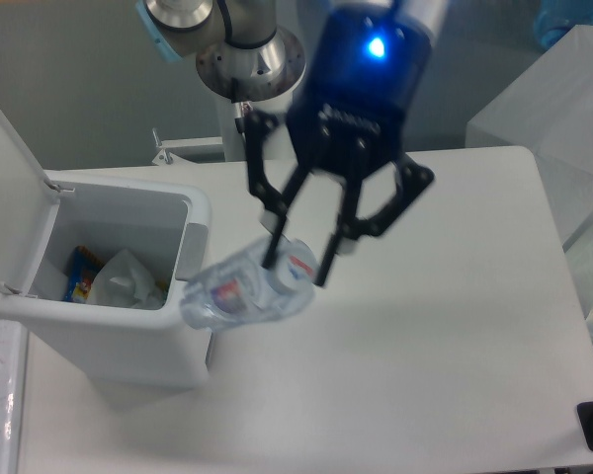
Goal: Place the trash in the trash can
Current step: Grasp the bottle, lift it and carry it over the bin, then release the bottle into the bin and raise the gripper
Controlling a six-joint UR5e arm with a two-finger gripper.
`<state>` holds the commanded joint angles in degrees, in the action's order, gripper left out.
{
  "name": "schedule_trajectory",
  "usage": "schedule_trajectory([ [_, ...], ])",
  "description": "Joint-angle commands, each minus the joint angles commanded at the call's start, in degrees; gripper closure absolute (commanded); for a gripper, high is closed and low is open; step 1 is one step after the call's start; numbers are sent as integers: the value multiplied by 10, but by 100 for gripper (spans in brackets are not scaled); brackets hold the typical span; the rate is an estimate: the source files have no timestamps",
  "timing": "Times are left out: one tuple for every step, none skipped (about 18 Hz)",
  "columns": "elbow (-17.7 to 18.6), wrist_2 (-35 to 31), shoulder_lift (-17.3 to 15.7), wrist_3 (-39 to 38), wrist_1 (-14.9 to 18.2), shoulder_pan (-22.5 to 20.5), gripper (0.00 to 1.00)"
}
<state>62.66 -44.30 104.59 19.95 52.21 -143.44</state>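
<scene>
Clear, crinkled plastic with a bluish tint: that is the bottle [245, 291], and in my one camera view it hangs in the air, pinched near one end between the two dark fingers of my gripper [296, 261], whose jaws are closed on it. Its long axis runs roughly level, slanting slightly down to the left, so the free end reaches out from the jaws toward the bin [114, 296] and overlaps the near right corner of its rim, by the grey panel. The bin is white, boxy, hard plastic, with its flip lid [10, 188] standing open at the left. Inside I see the crumpled white tissue [124, 279] beside something with orange and blue print. I judge the bottle must travel further left before release, since most of it hangs outside the opening.
</scene>
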Motion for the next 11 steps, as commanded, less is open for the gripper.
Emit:
schedule_trajectory([
  [8, 0, -4, 1, 0, 1, 100],
  [19, 0, -11, 3, -1, 3, 100],
  [31, 0, -18, 12, -1, 6, 100],
  [43, 0, -25, 20, 0, 11, 100],
  [57, 1, -31, 26, 0, 18, 100],
  [73, 1, -39, 33, 0, 25, 100],
  [85, 0, -47, 42, 0, 26, 100],
  [100, 1, -54, 50, -1, 28, 100],
  [114, 1, -62, 59, 0, 32, 100],
  [129, 1, -71, 68, 0, 37, 100],
  [143, 1, -78, 77, 0, 40, 100],
])
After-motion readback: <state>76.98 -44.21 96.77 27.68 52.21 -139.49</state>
